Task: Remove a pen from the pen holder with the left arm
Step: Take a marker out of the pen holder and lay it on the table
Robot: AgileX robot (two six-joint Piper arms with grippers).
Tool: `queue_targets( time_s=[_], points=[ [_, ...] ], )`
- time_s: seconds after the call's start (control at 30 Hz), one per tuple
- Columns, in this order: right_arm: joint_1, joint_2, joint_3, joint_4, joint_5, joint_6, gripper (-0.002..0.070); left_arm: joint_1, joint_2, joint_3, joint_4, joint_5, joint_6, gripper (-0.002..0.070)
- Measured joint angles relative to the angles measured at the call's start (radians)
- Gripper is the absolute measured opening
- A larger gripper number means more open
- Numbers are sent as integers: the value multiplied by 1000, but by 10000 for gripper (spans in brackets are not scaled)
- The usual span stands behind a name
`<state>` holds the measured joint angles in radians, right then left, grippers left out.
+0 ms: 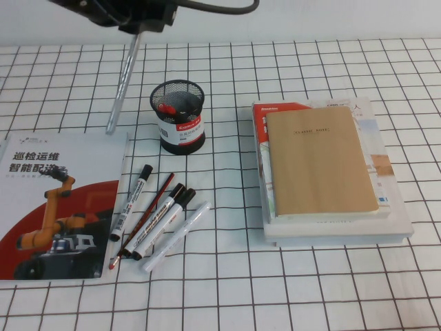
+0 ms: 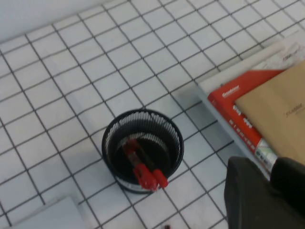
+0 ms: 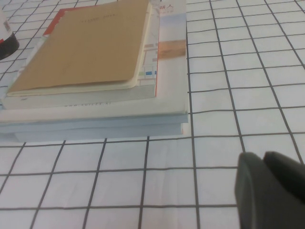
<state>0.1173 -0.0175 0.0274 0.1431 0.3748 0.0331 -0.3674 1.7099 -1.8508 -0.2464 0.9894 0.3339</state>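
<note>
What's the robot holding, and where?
Left gripper, raised near the pen holder, grips the silver pen by its top. Right gripper, beside the books, holds nothing.

Pen holder (image 1: 195, 110) was black wire mesh, matt. Pen (image 1: 121, 86) appeared silvery, smooth, with a metal-like sheen. Notebook (image 1: 320, 162) cover was matt tan paper. Brochure (image 1: 58, 207) was glossy printed paper.

A tan notebook (image 3: 86, 43) lies on top of a stack of books (image 3: 95, 119) on the white gridded tablecloth (image 3: 143, 181), with a red cover (image 3: 51, 26) edging out beneath it. The right gripper (image 3: 265, 161), its dark fingers together, is clear of the stack.
</note>
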Motion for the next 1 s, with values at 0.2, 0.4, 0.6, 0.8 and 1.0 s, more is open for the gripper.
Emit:
queue_targets(
  time_s=[0.2, 0.4, 0.6, 0.8, 1.0],
  points=[
    [0, 0, 0, 0, 0, 0, -15, -17, -43, 0, 103, 78, -63, 69],
    [0, 0, 0, 0, 0, 0, -14, -110, -127, 31, 173, 120, -130, 69],
    [0, 0, 0, 0, 0, 0, -14, -227, -215, 254, 273, 61, -224, 69],
    [0, 0, 0, 0, 0, 0, -14, -249, -252, 464, 272, -23, -252, 69],
    [0, 0, 0, 0, 0, 0, -14, -249, -191, 547, 274, -77, -219, 69]
  ],
)
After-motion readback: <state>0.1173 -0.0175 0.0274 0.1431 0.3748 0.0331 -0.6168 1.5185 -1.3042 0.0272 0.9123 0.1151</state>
